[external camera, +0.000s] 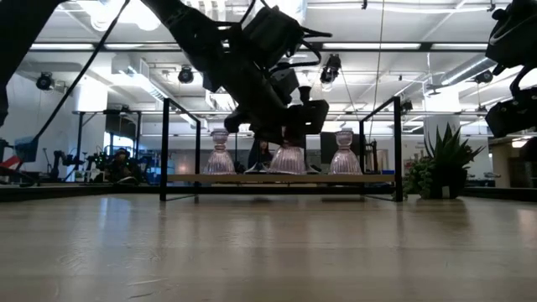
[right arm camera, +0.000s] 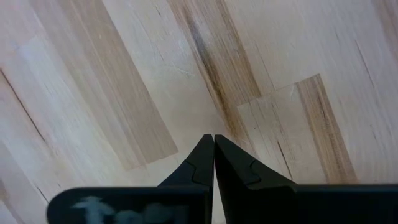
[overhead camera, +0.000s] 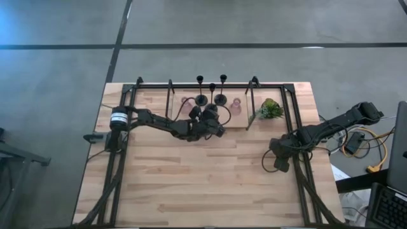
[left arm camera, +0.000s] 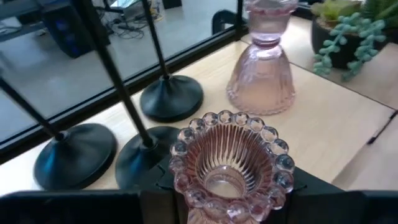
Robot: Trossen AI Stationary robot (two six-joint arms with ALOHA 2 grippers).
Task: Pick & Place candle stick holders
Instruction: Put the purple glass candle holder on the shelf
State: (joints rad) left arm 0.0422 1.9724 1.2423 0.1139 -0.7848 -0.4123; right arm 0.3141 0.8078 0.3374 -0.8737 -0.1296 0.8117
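Observation:
Three black candle stick holders (overhead camera: 211, 97) stand on their round bases (left arm camera: 171, 97) on a raised wooden board (overhead camera: 236, 121) at the table's far middle. A pink glass holder (left arm camera: 261, 68) stands beside them, and another (external camera: 220, 155) stands further left on the board. My left gripper (left arm camera: 230, 180) is at the board's near side, shut on a third pink glass holder (left arm camera: 229, 163), which is upright with its beaded rim up. My right gripper (right arm camera: 214, 149) is shut and empty above bare tabletop at the right (overhead camera: 280, 162). My left gripper pinches the pink holder's body below its beaded rim (left arm camera: 180, 177) between its two fingers, one on each side. The fingers come about level from the table's near side. The holder is upright; in the low view its foot (external camera: 288, 166) is level with the board, touching or not I cannot tell.
A black metal frame (overhead camera: 253, 102) stands around the board, with posts at its corners. A small green potted plant (overhead camera: 270, 109) sits just right of the board. The near half of the wooden tabletop (overhead camera: 203, 184) is bare. Cables lie past the table's right edge.

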